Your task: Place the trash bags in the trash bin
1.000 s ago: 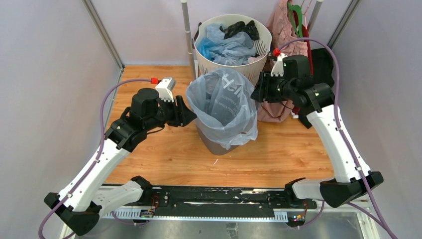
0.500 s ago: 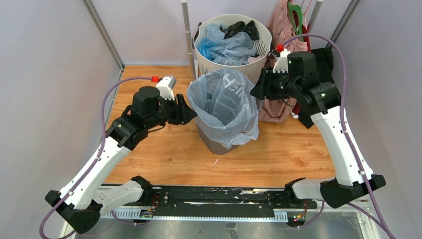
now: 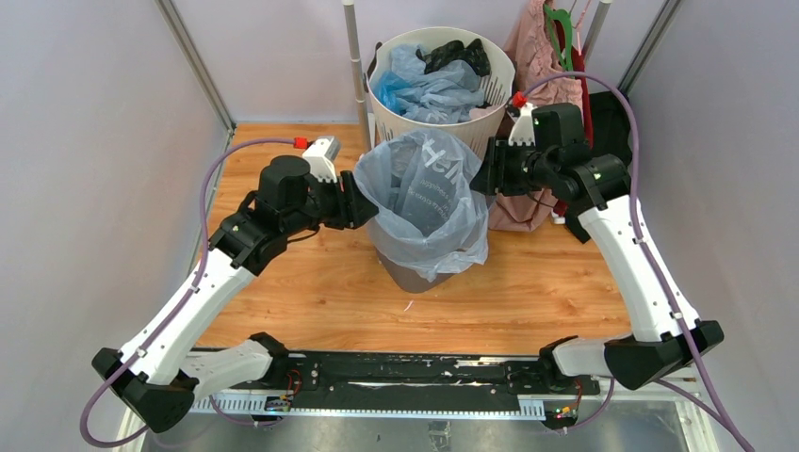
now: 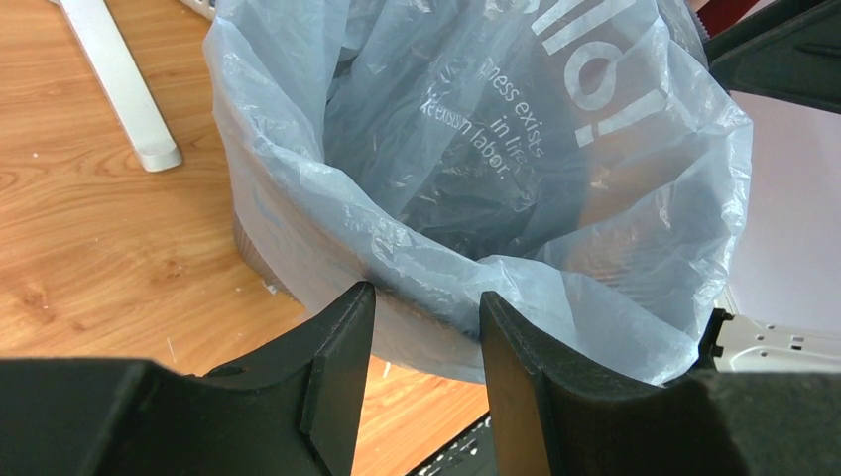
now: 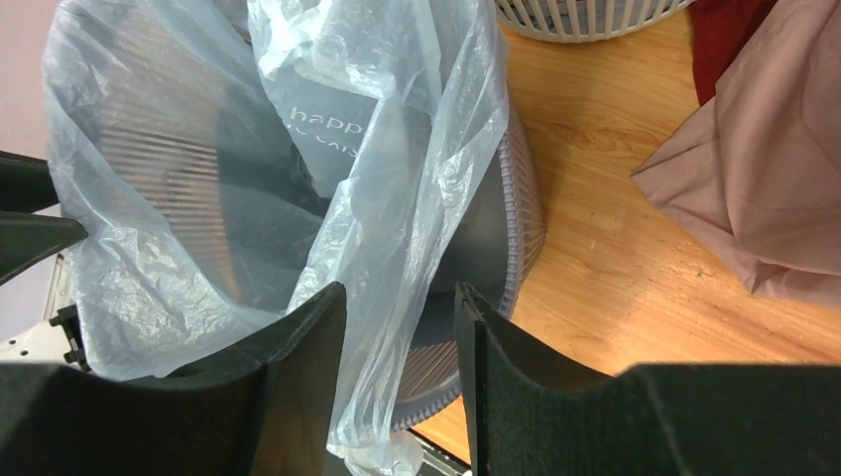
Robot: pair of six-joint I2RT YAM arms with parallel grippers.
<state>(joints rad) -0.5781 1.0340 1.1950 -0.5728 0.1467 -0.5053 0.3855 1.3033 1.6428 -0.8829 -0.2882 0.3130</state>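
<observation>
The left tool [image 3: 363, 205] sits at the left rim of the pale blue trash bag [image 3: 424, 193]. Its fingers stand partly apart, and the bag's rolled edge lies across the gap with nothing clamped.

The bag is draped open over the mouth of the dark grey mesh trash bin [image 3: 405, 275], which stands upright at mid-bench [image 3: 311, 282]. Just behind the bin, a white slotted basket [image 3: 492, 111] contains crumpled blue and black bags [image 3: 424, 89].

The right tool [image 3: 482, 177] sits at the bag's right rim. Its fingers are likewise partly apart, with loose film hanging through the gap.

A pink garment [image 3: 532, 56] hangs beyond it.
</observation>
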